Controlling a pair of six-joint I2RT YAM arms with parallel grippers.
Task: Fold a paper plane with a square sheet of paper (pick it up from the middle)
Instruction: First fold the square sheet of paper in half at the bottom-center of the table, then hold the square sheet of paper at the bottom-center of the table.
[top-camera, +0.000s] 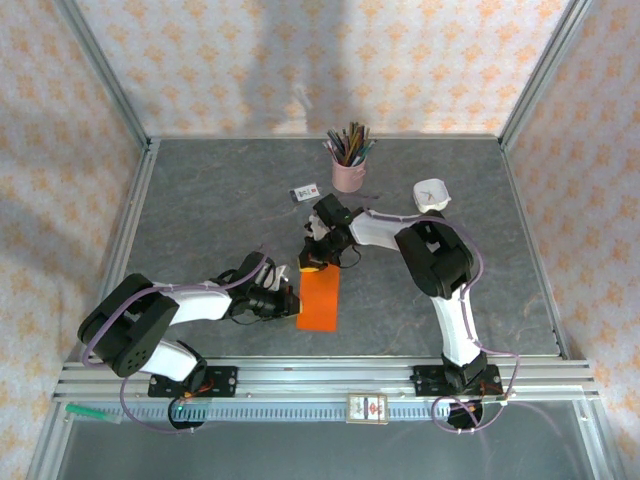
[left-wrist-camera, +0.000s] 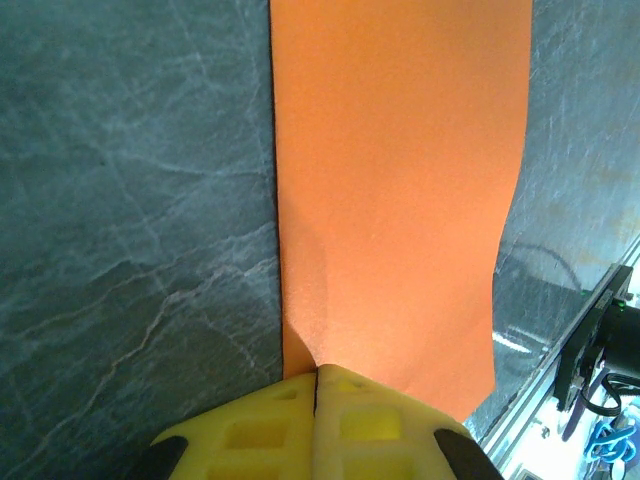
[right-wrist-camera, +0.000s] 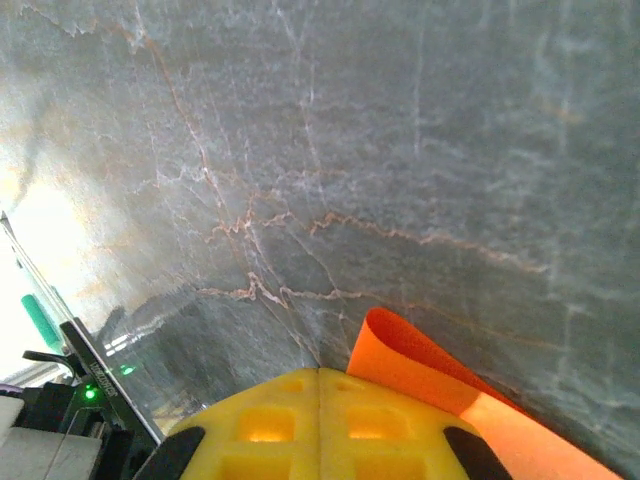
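Note:
The square sheet of paper (top-camera: 320, 303) lies on the dark table as a long orange rectangle, doubled over, between the two arms. My left gripper (top-camera: 289, 300) sits low at the sheet's left edge. In the left wrist view its yellow jaws (left-wrist-camera: 316, 372) are shut, and the paper (left-wrist-camera: 400, 180) puckers into the seam between them. My right gripper (top-camera: 311, 264) is at the sheet's far end, shut. In the right wrist view no paper shows in its seam (right-wrist-camera: 319, 372), and a curled orange fold (right-wrist-camera: 415, 355) rises just beside its right finger.
A pink pencil cup (top-camera: 349, 170) stands at the back centre, with a small white card (top-camera: 305, 192) to its left. A white object (top-camera: 432, 194) lies at the back right. An aluminium rail (top-camera: 320, 378) runs along the near edge.

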